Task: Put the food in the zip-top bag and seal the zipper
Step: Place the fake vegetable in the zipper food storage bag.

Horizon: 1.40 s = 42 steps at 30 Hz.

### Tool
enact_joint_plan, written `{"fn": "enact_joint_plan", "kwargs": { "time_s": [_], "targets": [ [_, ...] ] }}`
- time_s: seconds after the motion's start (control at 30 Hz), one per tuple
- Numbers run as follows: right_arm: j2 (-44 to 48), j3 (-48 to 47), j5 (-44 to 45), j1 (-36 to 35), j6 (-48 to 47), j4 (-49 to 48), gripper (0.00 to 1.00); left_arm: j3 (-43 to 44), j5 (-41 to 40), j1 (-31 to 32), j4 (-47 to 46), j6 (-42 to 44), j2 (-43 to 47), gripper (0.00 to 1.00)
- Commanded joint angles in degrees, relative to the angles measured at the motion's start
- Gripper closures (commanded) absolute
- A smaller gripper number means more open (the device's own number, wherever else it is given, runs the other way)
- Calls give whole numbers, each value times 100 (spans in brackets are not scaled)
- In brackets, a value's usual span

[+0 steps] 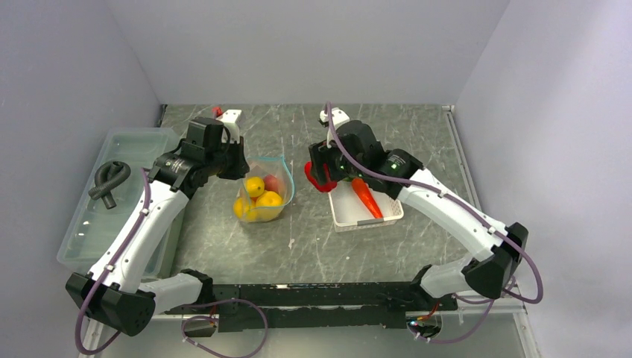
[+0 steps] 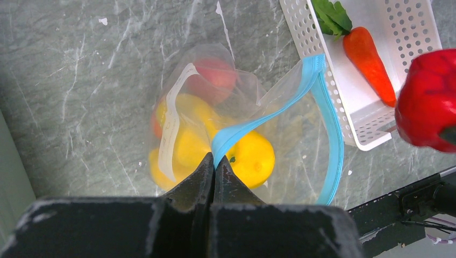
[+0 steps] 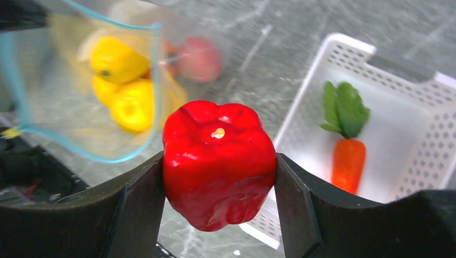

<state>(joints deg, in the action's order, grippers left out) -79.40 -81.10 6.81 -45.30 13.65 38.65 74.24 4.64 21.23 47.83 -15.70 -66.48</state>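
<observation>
The clear zip-top bag (image 1: 262,195) lies open mid-table with several yellow and orange fruits (image 1: 268,200) and a reddish one inside. My left gripper (image 1: 240,167) is shut on its teal-blue zipper strip (image 2: 269,115), holding the mouth up; the pinch shows in the left wrist view (image 2: 215,161). My right gripper (image 1: 320,179) is shut on the red pepper (image 3: 219,161), held above the table between the bag and the white basket. The pepper also shows at the right edge of the left wrist view (image 2: 427,99). An orange carrot (image 1: 367,197) with green leaves (image 3: 344,107) lies in the basket.
The white perforated basket (image 1: 344,216) sits right of centre under the right arm. A large translucent lidded bin (image 1: 97,216) with a dark coiled hose (image 1: 109,182) stands at the left edge. Walls enclose the table on three sides.
</observation>
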Motion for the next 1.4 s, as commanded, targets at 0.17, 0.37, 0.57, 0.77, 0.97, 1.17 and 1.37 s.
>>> {"fn": "enact_joint_plan", "kwargs": {
  "time_s": [0.17, 0.37, 0.57, 0.77, 0.97, 1.17, 1.37],
  "targets": [
    [259, -370, -1115, -424, 199, -1403, 61, -27, 39, -32, -231, 58, 109, 100],
    [-4, -516, -1243, -738, 248, -1837, 60, -27, 52, -32, -235, 59, 118, 100],
    [-407, -650, -1307, -941, 249, -2064, 60, -30, 69, -32, -233, 58, 116, 100],
    [-835, -714, -1239, -1026, 166, -2033, 60, -32, 63, -33, -233, 58, 109, 100],
    [-1277, -776, -1120, -1040, 74, -1917, 60, -32, 74, -40, -233, 59, 100, 100],
    [-1807, -977, -782, -1050, 15, -1616, 60, -32, 90, -49, -231, 58, 97, 100],
    [-2397, -1243, -171, -1051, 101, -1189, 60, -31, 124, -49, -236, 62, 100, 100]
  ]
}}
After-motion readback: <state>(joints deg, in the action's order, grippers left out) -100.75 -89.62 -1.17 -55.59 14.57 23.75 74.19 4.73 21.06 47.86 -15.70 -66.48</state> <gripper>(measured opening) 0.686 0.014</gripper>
